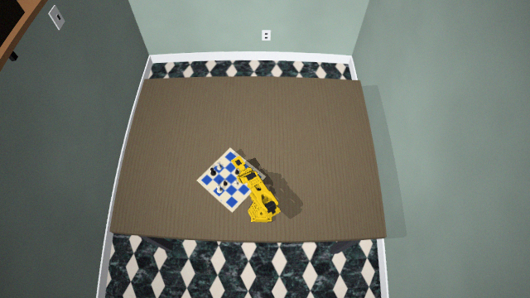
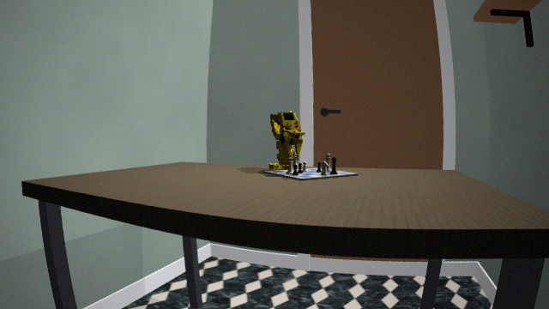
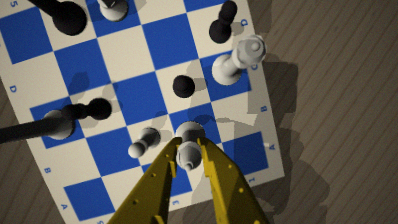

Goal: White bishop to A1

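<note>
From above, the arm [image 1: 257, 191] hid the board's [image 1: 225, 179] right edge; its pieces were too small to identify.

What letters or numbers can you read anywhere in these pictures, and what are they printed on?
"D", "B", "A" on the chessboard's left edge.
"D", "C", "B", "A" on its right edge.
Other edge marks, wrist view: "1" near the bottom; some too blurred or cut off.
Top and exterior views: too small.
The gripper, shut on the white bishop, bears no text.
</note>
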Tool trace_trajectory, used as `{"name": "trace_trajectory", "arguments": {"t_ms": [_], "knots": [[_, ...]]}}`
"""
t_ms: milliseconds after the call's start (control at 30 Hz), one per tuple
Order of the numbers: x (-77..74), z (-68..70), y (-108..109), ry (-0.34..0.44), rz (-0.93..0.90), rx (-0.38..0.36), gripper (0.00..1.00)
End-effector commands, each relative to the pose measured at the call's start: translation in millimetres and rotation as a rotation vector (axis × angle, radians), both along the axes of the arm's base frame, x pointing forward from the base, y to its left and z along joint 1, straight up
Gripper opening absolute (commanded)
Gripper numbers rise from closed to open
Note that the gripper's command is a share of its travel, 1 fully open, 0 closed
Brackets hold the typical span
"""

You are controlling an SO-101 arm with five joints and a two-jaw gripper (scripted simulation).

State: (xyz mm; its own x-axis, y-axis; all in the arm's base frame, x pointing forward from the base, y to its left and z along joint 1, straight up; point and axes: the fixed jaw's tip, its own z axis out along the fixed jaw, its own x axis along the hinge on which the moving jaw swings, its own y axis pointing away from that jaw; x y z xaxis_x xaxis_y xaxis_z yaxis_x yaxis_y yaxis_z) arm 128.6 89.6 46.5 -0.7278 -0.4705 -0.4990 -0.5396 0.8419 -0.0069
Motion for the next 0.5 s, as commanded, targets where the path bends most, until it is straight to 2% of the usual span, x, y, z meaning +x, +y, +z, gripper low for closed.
{"name": "trace_trajectory", "arguments": {"t_ms": [0, 300, 467], "knots": [[1.5, 12.1, -0.8, -0.017, -0.003, 0.007, 0.00], [1.1, 36.1, -1.0, -0.017, -0.003, 0.007, 0.00], [1.0, 44.3, -1.1, -0.017, -0.003, 0.007, 0.00]]}}
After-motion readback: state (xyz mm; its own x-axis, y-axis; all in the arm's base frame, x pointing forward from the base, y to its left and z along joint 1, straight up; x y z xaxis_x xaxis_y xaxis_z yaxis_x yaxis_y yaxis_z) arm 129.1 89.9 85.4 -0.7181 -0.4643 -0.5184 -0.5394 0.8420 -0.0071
